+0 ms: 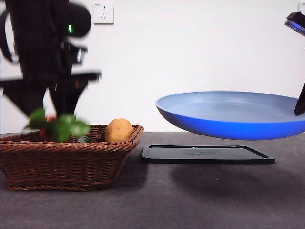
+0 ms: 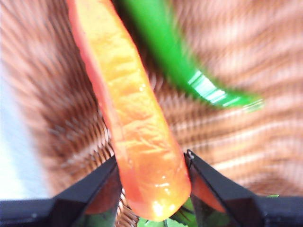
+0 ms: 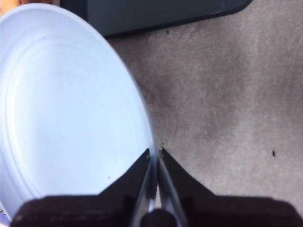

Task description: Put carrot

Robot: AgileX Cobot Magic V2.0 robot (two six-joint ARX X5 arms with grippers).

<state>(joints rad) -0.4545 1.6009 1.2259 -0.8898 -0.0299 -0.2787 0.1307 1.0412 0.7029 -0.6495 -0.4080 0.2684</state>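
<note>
1. Front view. The left gripper (image 1: 59, 112) hangs over the wicker basket (image 1: 71, 162), dark and blurred, at the left of the scene. The carrot (image 1: 59, 126) sits at its tips, just above the basket's rim; its green leaves show blurred, with a trace of orange-red behind them. A yellow-orange lump (image 1: 119, 130) rests in the basket, to the side of the gripper, and a small dark green item (image 1: 85, 140) lies just beside the leaves. Toward the other side, a blue plate (image 1: 233, 114) is held level in the air above a black tray (image 1: 207, 153) that lies flat on the grey surface (image 1: 190, 200). The right gripper (image 1: 300, 102) meets the plate's far rim at the picture's edge.

2. Left wrist view. The left gripper (image 2: 151, 189) is clamped on the carrot (image 2: 132, 118), one jaw pressing each flank near its thick end. The orange body runs away from the jaws over blurred basket weave (image 2: 57, 104). A green pepper-like piece (image 2: 184, 71) lies beyond the carrot, apart from the jaws.

3. Right wrist view. The right gripper (image 3: 155, 163) pinches the plate (image 3: 66, 109) by its rim, jaws nearly together with only the thin edge between them. Beside the gripper lies bare surface (image 3: 227, 109); beyond it, a corner of the tray (image 3: 161, 14).
</note>
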